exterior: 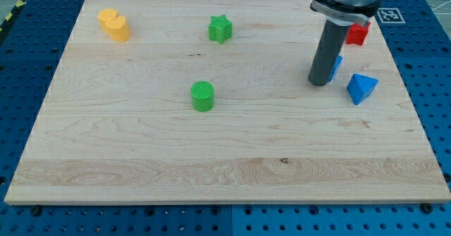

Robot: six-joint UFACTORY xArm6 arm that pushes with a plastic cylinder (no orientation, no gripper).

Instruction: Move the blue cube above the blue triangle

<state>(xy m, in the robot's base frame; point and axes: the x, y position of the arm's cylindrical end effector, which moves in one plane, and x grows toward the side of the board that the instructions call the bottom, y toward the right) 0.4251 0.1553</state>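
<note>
My tip (320, 83) sits on the wooden worktop (141, 151), touching the blue cube (337, 65), which is mostly hidden behind the rod. Blue triangle (361, 88) just beside, toward the view's right and slightly lower. Red block (358, 32) above, near the top edge. No pincer on this arm. No readable writing; a black-and-white marker (390, 15) at the top right corner.

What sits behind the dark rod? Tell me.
Behind my tip, a blue cube shows only a sliver; the rest is covered. A red block peeks out higher up.
</note>
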